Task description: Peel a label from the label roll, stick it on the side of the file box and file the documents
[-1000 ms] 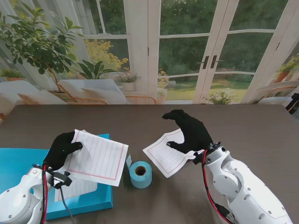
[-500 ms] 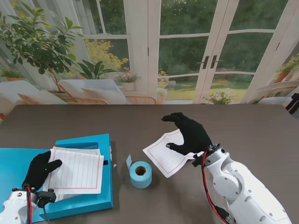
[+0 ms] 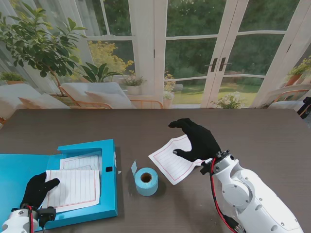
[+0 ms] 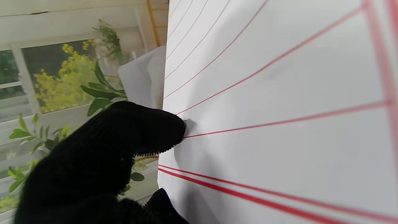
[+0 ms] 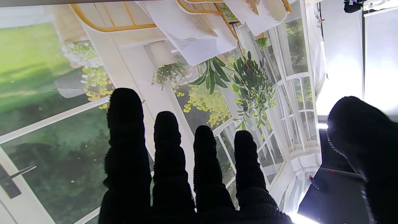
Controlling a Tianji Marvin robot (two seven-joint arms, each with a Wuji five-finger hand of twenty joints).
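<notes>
Left hand (image 3: pixel 39 190) pinching the lined sheet (image 3: pixel 73 188) at its edge, laying it inside the open blue file box (image 3: pixel 97 148). Limp, light paper: gripping near a border, supporting flat. Right hand (image 3: pixel 197 139) hovering with fingers spread, empty, over the second sheet (image 3: pixel 170 162).

I see the blue file box (image 3: pixel 108 204) lying open and flat at my near left, its walled tray at three o'clock of the flat lid. Inside it, a white red-ruled sheet (image 3: pixel 73 188) lies over another sheet (image 3: pixel 80 162), pinched at its nine o'clock edge. The blue label roll (image 3: pixel 146 181) stands on its end just at three o'clock of the box, a short tail of label sticking out. A second ruled sheet (image 3: pixel 174 160) lies flat at two o'clock of the roll.
</notes>
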